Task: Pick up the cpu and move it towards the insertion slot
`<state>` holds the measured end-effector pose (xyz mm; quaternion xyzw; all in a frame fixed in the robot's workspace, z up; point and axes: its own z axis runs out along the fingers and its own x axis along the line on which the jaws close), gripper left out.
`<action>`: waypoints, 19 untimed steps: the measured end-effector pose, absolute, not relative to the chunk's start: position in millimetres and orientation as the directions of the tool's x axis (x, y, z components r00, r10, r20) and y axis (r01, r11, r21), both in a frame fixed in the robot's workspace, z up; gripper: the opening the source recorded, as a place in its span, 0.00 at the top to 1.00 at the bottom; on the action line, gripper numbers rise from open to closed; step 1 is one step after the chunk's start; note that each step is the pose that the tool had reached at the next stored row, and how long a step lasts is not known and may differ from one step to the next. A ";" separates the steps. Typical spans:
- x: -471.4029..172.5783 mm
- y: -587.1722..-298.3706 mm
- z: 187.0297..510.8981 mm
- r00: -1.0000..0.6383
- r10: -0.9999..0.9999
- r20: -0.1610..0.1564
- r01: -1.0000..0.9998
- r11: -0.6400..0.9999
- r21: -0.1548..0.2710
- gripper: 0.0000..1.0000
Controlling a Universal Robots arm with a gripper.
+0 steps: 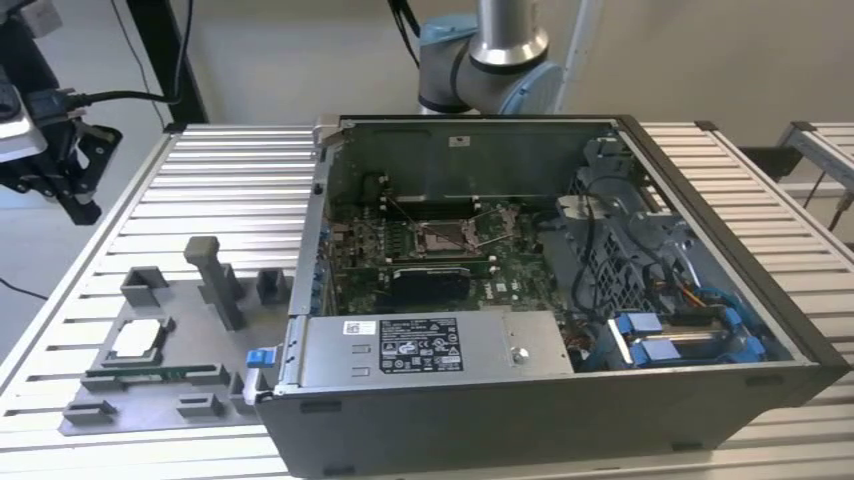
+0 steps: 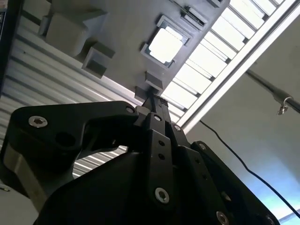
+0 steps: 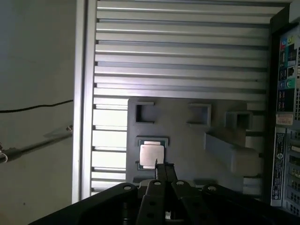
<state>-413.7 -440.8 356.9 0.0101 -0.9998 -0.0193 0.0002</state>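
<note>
The cpu (image 1: 139,340) lies flat, silver top up, in a square recess of the grey fixture tray (image 1: 200,405) on the exterior view's left. Both wrist views show the cpu (image 2: 165,45) (image 3: 152,155) from well above. My gripper (image 1: 78,205) hangs high over the table's far left corner, apart from the cpu. Its black fingers (image 2: 153,104) (image 3: 164,169) stand pressed together with nothing between them. The insertion slot (image 1: 443,237), a metal-framed socket with a brownish centre, sits on the motherboard inside the open computer case (image 1: 534,385).
A green memory stick (image 1: 154,374) lies in the tray just in front of the cpu. Grey upright blocks (image 1: 214,275) rise from the tray. The case walls stand tall around the motherboard. The ribbed metal table (image 1: 227,180) runs between my gripper and the case.
</note>
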 end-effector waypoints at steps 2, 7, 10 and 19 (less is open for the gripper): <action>-413.7 -440.8 356.9 -1.000 -0.021 0.000 -0.021 0.999 0.038 1.00; -413.7 -440.8 357.0 -1.000 -0.023 0.000 -0.023 0.999 0.038 0.00; -413.7 -440.8 357.0 -1.000 -0.024 0.000 -0.024 0.999 0.038 0.00; -413.7 -440.8 356.9 -1.000 -0.031 0.000 -0.031 0.999 0.038 0.00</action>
